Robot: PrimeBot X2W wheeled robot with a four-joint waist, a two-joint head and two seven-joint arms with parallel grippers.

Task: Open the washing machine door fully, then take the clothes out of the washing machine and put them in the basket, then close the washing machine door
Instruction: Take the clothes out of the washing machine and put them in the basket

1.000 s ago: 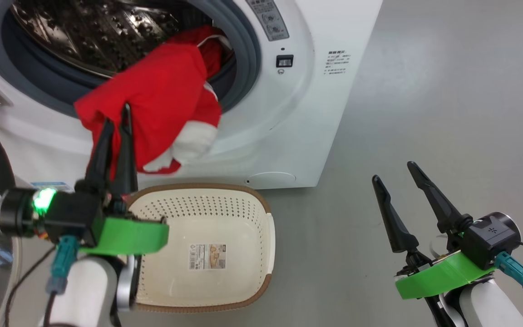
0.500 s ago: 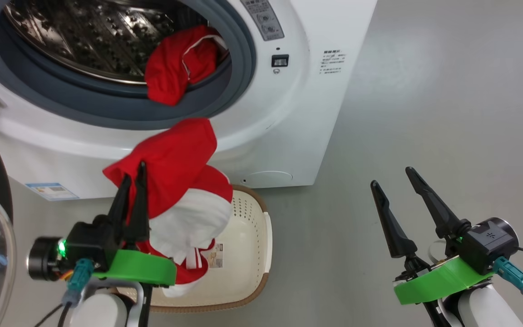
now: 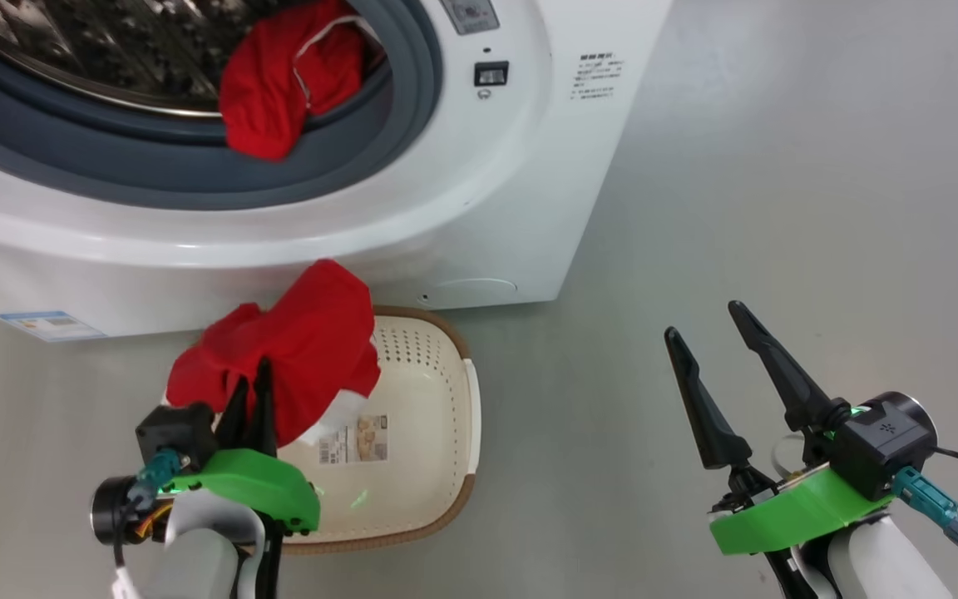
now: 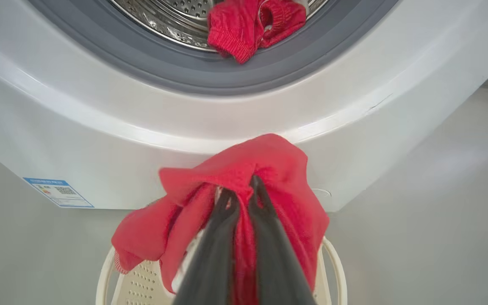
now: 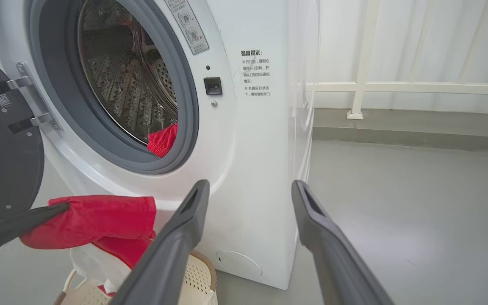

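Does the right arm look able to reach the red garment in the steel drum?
Probably yes: the black-rimmed round door is swung aside, the red garment lies at the mouth of the steel drum, with the right fingers open and empty.

Warning print: black Chinese on the machine front, right of the opening, headed 温馨提示. Two ※ lines follow: 开门前,请耐心等待1-2分钟… and 机器运行状态下,请勿强制开门.
Grey sticker: at the front's top edge, above the warning print. It has round pictograms, one with a red cross, and its small text is unreadable.
Blue label: at the front's lower left corner, blue-bordered with a QR code. Its print is too small to read.
Basket sticker: on the basket bottom, with a barcode at its left edge. Its words are too small to read.
Door sticker: a small white QR code on the door, near its upper hinge.
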